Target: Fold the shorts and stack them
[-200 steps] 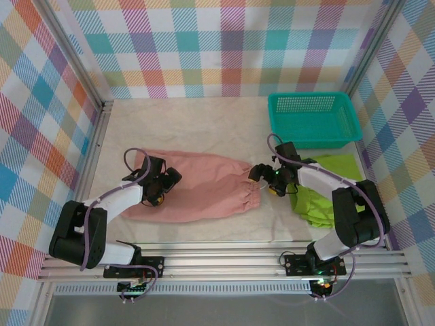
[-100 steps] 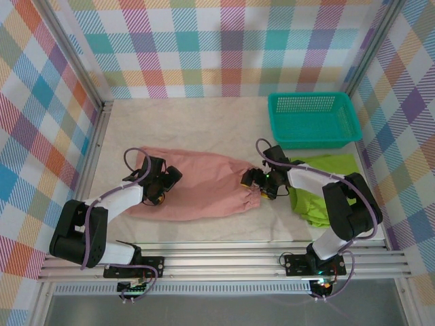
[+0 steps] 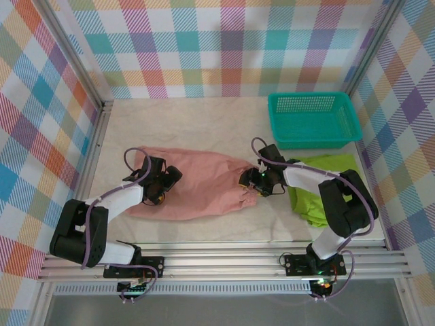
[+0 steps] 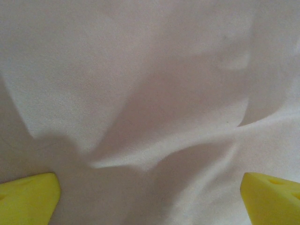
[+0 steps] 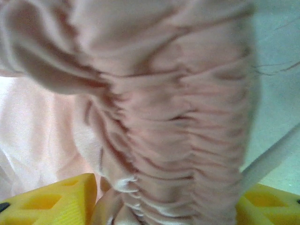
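left arm: reaching low from its base, forward and inward, wrist turned toward the middle, with the left claw [image 3: 166, 180] sitting on the end of the pink shorts [image 3: 204, 187] opposite the waistband [image 5: 178, 122]
left claw: spread wide, yellow fingertips [image 4: 28, 194] way apart, just smooth pink cloth under and between them
right arm: elbow folded back, forearm running leftward over the green shorts [image 3: 321, 193], right claw [image 3: 249, 182] down at the gathered waistband
right claw: one finger each side of the bunched waistband, cloth filling the gap; honestly can't tell if it's pinching or just straddling
pink shorts: spread flat between the two claws
green shorts: crumpled behind the right claw, partly under its forearm
teal basket [image 3: 314, 119]: beyond the right claw, past the green shorts
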Motion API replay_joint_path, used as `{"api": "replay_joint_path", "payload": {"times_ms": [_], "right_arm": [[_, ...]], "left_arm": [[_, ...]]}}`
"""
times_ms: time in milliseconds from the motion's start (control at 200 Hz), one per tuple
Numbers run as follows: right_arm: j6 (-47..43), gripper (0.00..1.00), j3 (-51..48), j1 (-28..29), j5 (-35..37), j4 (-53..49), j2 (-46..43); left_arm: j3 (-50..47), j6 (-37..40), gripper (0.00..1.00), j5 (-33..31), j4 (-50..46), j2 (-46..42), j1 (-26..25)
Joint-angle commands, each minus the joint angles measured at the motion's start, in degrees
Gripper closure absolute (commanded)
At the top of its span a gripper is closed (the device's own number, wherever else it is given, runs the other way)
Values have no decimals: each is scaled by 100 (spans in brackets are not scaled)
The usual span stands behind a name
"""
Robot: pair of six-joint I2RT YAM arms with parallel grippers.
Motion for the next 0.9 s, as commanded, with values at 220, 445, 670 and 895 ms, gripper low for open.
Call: {"api": "replay_joint_path", "payload": {"times_ms": [220,445,670,895], "right_arm": [[-53,72,313,44,-181,31,604],[-654,100,729,45,330,-798,453],[-1634,100,1473,44,1241,-2404,-59],[-2386,100,2372,83,2248,-3994,-394]], "left_arm": [[-222,55,0,-43,-241,45,-36],[88,347,0,-432,-1008,-726,-18],[350,585,0,-650,-1617,-1398,95],[314,598,0,-775,-1781,-1849,140]]}}
